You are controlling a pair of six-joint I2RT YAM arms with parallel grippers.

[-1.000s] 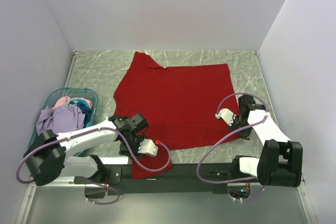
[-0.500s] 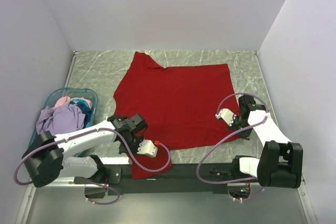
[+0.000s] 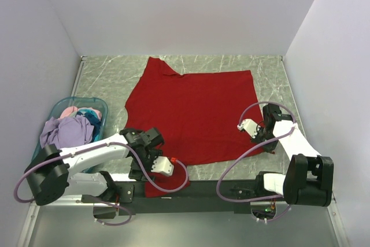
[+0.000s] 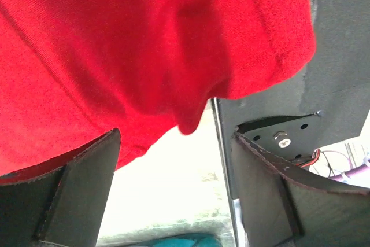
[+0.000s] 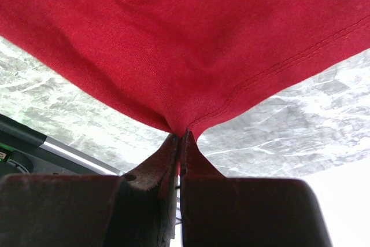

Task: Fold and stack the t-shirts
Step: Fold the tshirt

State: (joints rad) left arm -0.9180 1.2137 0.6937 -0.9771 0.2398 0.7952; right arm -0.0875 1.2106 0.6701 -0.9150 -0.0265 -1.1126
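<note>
Barely begun: the red cotton t-shirt (image 3: 193, 114) lies unfolded, right gripper (image 5: 180, 137) pinching its hem, left gripper (image 4: 176, 140) gaping wide; more clothes (image 3: 66, 130) fill the teal basket (image 3: 106, 110).

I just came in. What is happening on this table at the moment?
A red t-shirt lies spread on the table. The right gripper is shut on its near right corner. The left gripper is open at the part hanging over the near edge, gripping nothing. More clothes sit in the basket at the left.
</note>
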